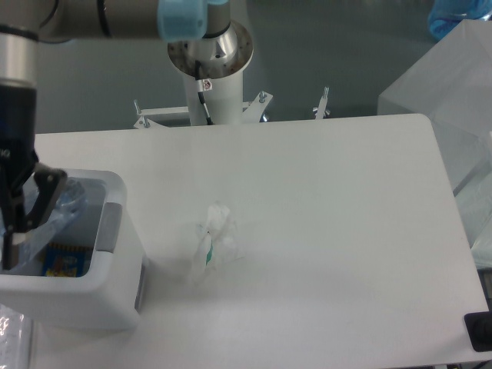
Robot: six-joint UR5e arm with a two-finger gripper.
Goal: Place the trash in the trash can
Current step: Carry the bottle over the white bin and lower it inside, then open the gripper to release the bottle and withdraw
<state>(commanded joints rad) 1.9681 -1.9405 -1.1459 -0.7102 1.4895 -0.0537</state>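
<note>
gripper at 9 o'clock, high above the bin, mostly cut off by the frame edge | fingers: clear bottle held in them above the bin (blurred) | wrapper on the counter, mid-frame, apart from the bin

White table, translucent box beyond its right edge.
</note>
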